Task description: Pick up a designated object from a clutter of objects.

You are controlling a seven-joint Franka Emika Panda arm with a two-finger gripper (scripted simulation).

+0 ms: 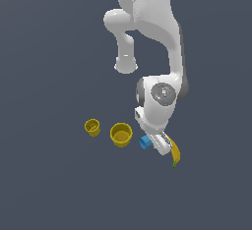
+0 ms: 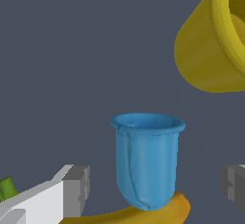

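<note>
Wrist view: gripper spread wide, holding nothing, blue cup between its fingers with gaps either side. Banana touches the cup's base; larger yellow cup sits apart.

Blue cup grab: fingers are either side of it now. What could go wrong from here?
1. The blue cup sits against the banana; a closing gripper may catch or drag the banana too.
2. The fingers sit well apart from the cup walls; uneven contact could tip or shove it.
3. The larger yellow cup stands close by in the exterior view; a sideways push could knock the blue cup into it.
</note>
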